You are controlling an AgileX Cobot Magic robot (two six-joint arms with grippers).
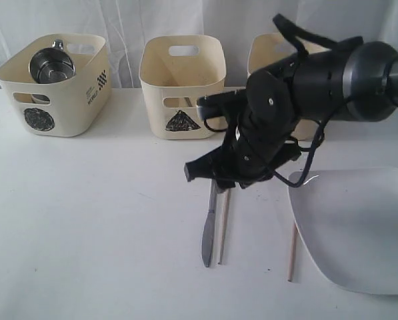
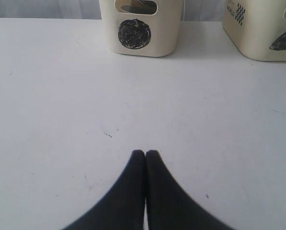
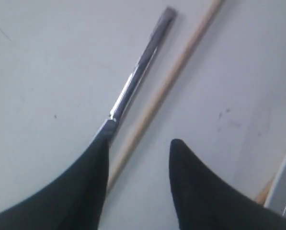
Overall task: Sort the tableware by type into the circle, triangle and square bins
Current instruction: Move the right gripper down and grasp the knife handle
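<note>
Four pieces lie unsorted on the counter (image 1: 105, 220): a steel knife (image 1: 208, 233) and wooden chopstick (image 1: 223, 227) together near the white plate (image 1: 359, 227), another chopstick (image 1: 293, 253) at the plate's edge. Right hand (image 3: 140, 140) hangs open, empty, over the pair. Well away from the plate, a steel mug (image 1: 52, 63) sits in the circle bin (image 1: 59, 107). Left hand (image 2: 145, 153) clenched, empty.

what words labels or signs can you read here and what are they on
Circle bin: a painted black circle; its black print beside a chequered patch is too small to read.
Triangle bin: a painted black triangle; in the left wrist view, print on its side may read "WORLD", blurred.
Third bin: its mark is hidden behind the arm.
Knife, plate: no text visible.
</note>
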